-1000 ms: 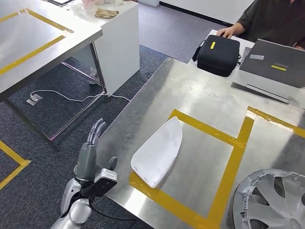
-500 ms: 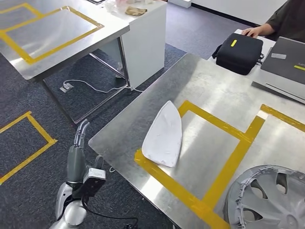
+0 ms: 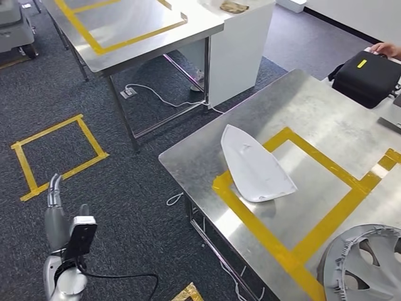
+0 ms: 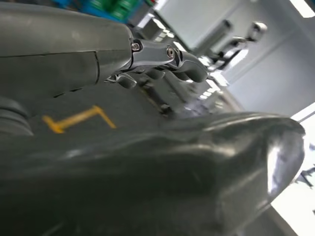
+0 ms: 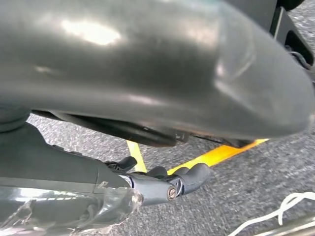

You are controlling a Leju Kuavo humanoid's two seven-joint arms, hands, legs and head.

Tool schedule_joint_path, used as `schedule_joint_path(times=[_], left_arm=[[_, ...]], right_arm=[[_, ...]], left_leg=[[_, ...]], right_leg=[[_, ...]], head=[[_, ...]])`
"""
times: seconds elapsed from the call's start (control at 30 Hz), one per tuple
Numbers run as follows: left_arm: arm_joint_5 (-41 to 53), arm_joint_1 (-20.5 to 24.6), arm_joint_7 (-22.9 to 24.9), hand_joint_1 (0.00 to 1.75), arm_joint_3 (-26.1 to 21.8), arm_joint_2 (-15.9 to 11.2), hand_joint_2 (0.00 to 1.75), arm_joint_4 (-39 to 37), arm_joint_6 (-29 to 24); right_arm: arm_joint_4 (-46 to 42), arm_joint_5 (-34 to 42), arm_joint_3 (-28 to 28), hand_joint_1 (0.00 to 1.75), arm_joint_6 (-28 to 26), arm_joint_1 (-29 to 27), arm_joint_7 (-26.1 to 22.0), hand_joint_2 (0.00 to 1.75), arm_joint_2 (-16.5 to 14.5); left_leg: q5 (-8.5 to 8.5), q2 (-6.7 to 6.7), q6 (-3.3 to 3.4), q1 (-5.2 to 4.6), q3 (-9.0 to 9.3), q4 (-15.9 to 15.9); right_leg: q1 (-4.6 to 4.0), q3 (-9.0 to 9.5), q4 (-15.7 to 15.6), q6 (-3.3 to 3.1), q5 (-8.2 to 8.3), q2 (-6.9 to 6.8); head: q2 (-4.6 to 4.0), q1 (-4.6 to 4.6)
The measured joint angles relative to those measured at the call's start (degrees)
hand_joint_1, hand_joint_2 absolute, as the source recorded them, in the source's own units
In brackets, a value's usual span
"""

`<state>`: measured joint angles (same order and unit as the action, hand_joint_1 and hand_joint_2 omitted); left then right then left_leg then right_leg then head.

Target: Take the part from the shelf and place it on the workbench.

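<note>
The white curved part point(image 3: 255, 168) lies on the steel workbench point(image 3: 198, 157), across the near-left corner of a yellow tape rectangle point(image 3: 331, 213). Nothing touches it. My left hand point(image 3: 56, 213) hangs low over the dark carpet, well left of the bench, fingers straight and apart, holding nothing. In the left wrist view the left hand point(image 4: 156, 147) shows a thick thumb and extended fingers point(image 4: 178, 59) with nothing between them. In the right wrist view my right hand point(image 5: 148, 98) is over the carpet, its fingers point(image 5: 185, 179) apart from the thumb and empty.
A grey hubcap point(image 3: 364, 263) sits at the bench's near right corner. A black case point(image 3: 369, 75) and a person's hand point(image 3: 385, 48) are at the far right. A second steel table point(image 3: 132, 25), a white cabinet point(image 3: 236, 44) and floor cables point(image 3: 156, 100) lie beyond. A yellow tape square point(image 3: 56, 150) marks the floor.
The whole picture has shifted right as the camera turned left. The part has turned on the bench. My left hand now hangs farther from the bench edge.
</note>
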<state>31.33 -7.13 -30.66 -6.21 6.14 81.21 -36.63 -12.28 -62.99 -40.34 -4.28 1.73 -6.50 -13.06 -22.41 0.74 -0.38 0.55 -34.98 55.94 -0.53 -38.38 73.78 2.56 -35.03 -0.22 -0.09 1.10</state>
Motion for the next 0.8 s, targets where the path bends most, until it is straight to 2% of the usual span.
schedule_joint_path(times=[0.03, 0.07, 0.1, 0.13, 0.17, 0.2, 0.23, 0.27, 0.3, 0.33, 0.37, 0.4, 0.43, 0.47, 0.5, 0.53, 0.57, 0.6, 0.63, 0.67, 0.7, 0.73, 0.77, 0.8], left_arm=[[-1.30, 0.40, -1.53, 0.00, -3.70, -0.06, 0.00, -3.37, 0.26], [-2.45, 1.09, -2.96, 0.00, -7.60, -0.21, 0.00, -7.27, 0.81], [-3.41, 2.08, -4.03, 0.00, -11.48, -0.48, 0.00, -11.56, 1.63], [-4.36, 3.21, -4.71, 0.00, -15.53, -1.07, 0.00, -16.36, 2.75], [-5.32, 4.40, -4.88, 0.00, -19.50, -1.76, 0.00, -21.43, 4.03], [-6.39, 5.40, -4.64, 0.00, -23.38, -2.48, 0.00, -26.57, 5.40], [-7.40, 6.03, -4.27, 0.00, -27.03, -3.23, 0.00, -31.43, 6.65], [-8.17, 6.32, -3.92, 0.00, -30.35, -3.74, 0.00, -35.97, 7.61], [-8.69, 6.33, -3.73, 0.00, -33.10, -4.11, 0.00, -39.76, 8.24], [-8.95, 6.29, -3.56, 0.00, -35.36, -4.42, 0.00, -42.91, 8.55], [-9.03, 6.49, -2.89, 0.00, -37.23, -4.55, 0.00, -45.76, 8.72], [-8.88, 7.00, -0.94, 0.00, -38.65, -4.55, 0.00, -48.20, 8.77], [-8.46, 7.62, 2.39, 0.00, -39.92, -4.52, 0.00, -50.59, 8.73], [-7.78, 8.22, 6.77, 0.00, -40.99, -4.42, 0.00, -52.83, 8.71], [-6.83, 8.55, 11.58, 0.00, -41.83, -4.25, 0.00, -54.87, 8.80], [-5.72, 8.58, 15.85, 0.00, -42.39, -4.02, 0.00, -56.71, 9.07], [-4.52, 8.48, 19.36, 0.00, -42.68, -3.74, 0.00, -58.34, 9.41], [-3.44, 8.35, 21.93, 0.00, -42.77, -3.43, 0.00, -59.70, 9.74], [-2.60, 8.30, 23.62, 0.00, -42.77, -3.17, 0.00, -60.73, 9.93], [-2.03, 8.41, 24.60, 0.00, -42.77, -2.97, 0.00, -61.49, 10.00], [-1.72, 8.61, 25.02, 0.00, -42.78, -2.79, 0.00, -62.10, 10.07], [-1.52, 8.80, 25.23, 0.00, -42.78, -2.62, 0.00, -62.65, 10.19], [-1.36, 8.94, 25.32, 0.00, -42.79, -2.48, 0.00, -63.19, 10.32], [-1.22, 8.97, 25.39, 0.00, -42.79, -2.22, 0.00, -63.74, 10.49]], right_arm=[[0.00, -0.13, -0.01, 0.00, -0.02, 0.00, -0.02, 0.00, -0.01], [0.00, -0.26, -0.02, 0.00, -0.04, -0.03, -0.05, 0.00, -0.01], [0.01, -0.41, -0.02, 0.00, -0.05, -0.07, -0.12, 0.00, -0.06], [0.05, -0.57, -0.03, 0.00, -0.05, -0.14, -0.25, 0.00, -0.23], [0.10, -0.70, -0.05, 0.00, -0.04, -0.22, -0.37, 0.00, -0.42], [0.15, -0.83, -0.07, 0.00, -0.02, -0.31, -0.49, 0.00, -0.61], [0.19, -0.95, -0.08, 0.00, 0.02, -0.41, -0.57, 0.00, -0.76], [0.20, -1.05, -0.10, 0.00, 0.05, -0.53, -0.61, 0.00, -0.78], [0.21, -1.15, -0.12, 0.00, 0.08, -0.60, -0.65, 0.00, -0.78], [0.21, -1.22, -0.15, 0.00, 0.09, -0.64, -0.69, 0.00, -0.78], [0.22, -1.32, -0.18, 0.00, 0.08, -0.68, -0.70, 0.00, -0.78], [0.22, -1.47, -0.22, 0.00, 0.04, -0.65, -0.72, 0.00, -0.78], [0.22, -1.64, -0.25, 0.00, -0.02, -0.66, -0.72, 0.00, -0.78], [0.22, -1.83, -0.28, 0.00, -0.07, -0.67, -0.72, 0.00, -0.77], [0.22, -2.02, -0.31, 0.00, -0.11, -0.66, -0.72, 0.00, -0.76], [0.22, -2.18, -0.33, 0.00, -0.13, -0.66, -0.72, 0.00, -0.76], [0.22, -2.30, -0.36, 0.00, -0.14, -0.65, -0.72, 0.00, -0.75], [0.22, -2.43, -0.39, 0.00, -0.13, -0.64, -0.72, 0.00, -0.77], [0.22, -2.51, -0.42, 0.00, -0.13, -0.64, -0.73, 0.00, -0.81], [0.22, -2.56, -0.45, 0.00, -0.12, -0.65, -0.76, 0.00, -0.87], [0.23, -2.61, -0.48, 0.00, -0.11, -0.66, -0.80, 0.00, -0.92], [0.25, -2.64, -0.50, 0.00, -0.11, -0.66, -0.83, 0.00, -0.96], [0.26, -2.68, -0.52, 0.00, -0.11, -0.60, -0.86, 0.00, -0.96], [0.26, -2.72, -0.54, 0.00, -0.11, -0.50, -0.86, 0.00, -0.93]], left_leg=[[0.76, 0.62, -0.34, 0.20, -0.94, -0.01], [1.48, 1.29, -0.79, 0.53, -1.81, 0.01], [2.14, 2.01, -1.38, 0.81, -2.60, 0.08], [2.79, 2.71, -1.99, 1.07, -3.32, 0.19], [3.50, 3.38, -2.53, 1.13, -3.85, 0.27], [4.26, 4.00, -2.92, 1.04, -4.21, 0.30], [5.16, 4.55, -3.12, 1.00, -4.49, 0.21], [6.08, 5.05, -3.23, 0.90, -4.73, 0.02], [6.40, 4.77, -3.27, 0.84, -5.06, -0.01], [5.58, 3.83, -3.26, 0.69, -5.62, 0.61], [3.36, 2.56, -3.19, 0.49, -6.50, 2.51], [0.12, 1.13, -3.01, 0.24, -7.55, 5.77], [-3.12, 0.31, -2.74, 0.02, -8.65, 9.98], [-5.32, 0.01, -2.34, -0.21, -9.53, 14.25], [-5.86, -0.08, -1.79, -0.54, -9.86, 17.56], [-4.96, -0.11, -1.09, -1.02, -9.47, 19.33], [-3.42, -0.25, -0.24, -1.74, -8.09, 19.10], [-2.18, -0.92, 0.77, -2.71, -5.59, 16.79], [-2.02, -2.25, 1.76, -3.82, -2.07, 12.89], [-2.69, -3.71, 2.08, -4.68, 1.49, 8.66], [-3.45, -4.90, 1.99, -5.32, 4.20, 5.21], [-3.94, -5.39, 1.50, -5.59, 5.78, 3.08], [-3.80, -5.00, 0.68, -5.51, 6.17, 2.10], [-3.44, -4.16, -0.02, -5.23, 6.37, 1.18]], right_leg=[[0.20, 0.98, -0.04, 0.20, 0.87, 0.07], [0.52, 2.93, -2.10, 0.57, 2.54, 0.35], [1.02, 5.49, -5.60, 1.30, 3.87, 1.42], [1.44, 8.28, -9.50, 1.97, 4.38, 3.28], [1.77, 10.31, -12.64, 2.16, 4.17, 4.97], [1.96, 11.39, -14.60, 2.12, 3.53, 6.26], [1.89, 11.79, -15.25, 1.56, 3.19, 6.60], [1.87, 11.35, -15.14, 0.89, 3.31, 5.90], [1.84, 10.96, -14.98, 0.38, 3.62, 5.11], [1.68, 10.60, -14.86, -0.26, 4.04, 4.25], [1.42, 10.05, -14.89, -0.96, 4.56, 3.24], [1.03, 9.53, -14.99, -1.62, 5.10, 2.19], [0.57, 8.91, -15.08, -2.16, 5.62, 1.11], [0.12, 8.21, -15.15, -2.63, 6.08, 0.03], [-0.29, 7.55, -15.17, -3.01, 6.47, -0.93], [-0.65, 6.93, -15.17, -3.36, 6.85, -1.81], [-0.98, 6.32, -15.17, -3.63, 7.23, -2.67], [-1.24, 5.82, -15.17, -3.87, 7.61, -3.49], [-1.46, 5.47, -15.16, -4.02, 7.91, -4.26], [-1.66, 5.32, -15.20, -4.35, 8.16, -4.95], [-1.77, 5.35, -15.21, -4.59, 8.39, -5.76], [-1.86, 5.43, -15.26, -4.78, 8.59, -6.55], [-1.95, 5.52, -15.32, -5.08, 8.83, -7.36], [-2.05, 5.32, -15.23, -5.40, 8.81, -7.53]], head=[[0.00, 0.03], [0.00, 0.04], [0.00, -0.01], [0.00, -0.18], [0.00, -0.27], [0.00, -0.34], [0.00, -0.28], [0.00, 0.01], [0.00, 0.38], [0.00, 0.99], [0.00, 1.62], [0.00, 2.13], [0.00, 2.51], [0.00, 2.60], [0.00, 2.60], [0.00, 2.62], [0.00, 2.60], [0.00, 2.60], [0.00, 2.59], [0.00, 2.62], [0.00, 2.68], [0.00, 2.79], [0.00, 2.86], [0.00, 2.92]])
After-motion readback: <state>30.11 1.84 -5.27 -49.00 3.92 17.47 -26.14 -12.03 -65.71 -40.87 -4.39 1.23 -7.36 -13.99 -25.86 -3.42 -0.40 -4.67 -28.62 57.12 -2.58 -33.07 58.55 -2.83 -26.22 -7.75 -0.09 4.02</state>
